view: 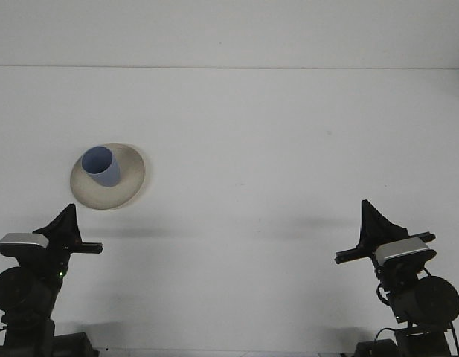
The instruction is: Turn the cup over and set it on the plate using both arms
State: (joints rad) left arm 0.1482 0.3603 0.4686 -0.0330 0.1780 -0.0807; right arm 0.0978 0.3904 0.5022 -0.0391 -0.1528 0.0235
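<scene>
A light blue cup (101, 165) stands upright, mouth up, on the left part of a beige plate (129, 186) at the table's left. Nothing touches cup or plate. My left gripper (68, 220) is drawn back low at the bottom left, in front of the plate. At the bottom right my right gripper (367, 217) is likewise drawn back, far from the cup. Neither gripper holds anything.
The white table (259, 149) runs back to a far edge (229, 68) against a pale wall. The black arm bases and cables sit along the front edge at both bottom corners.
</scene>
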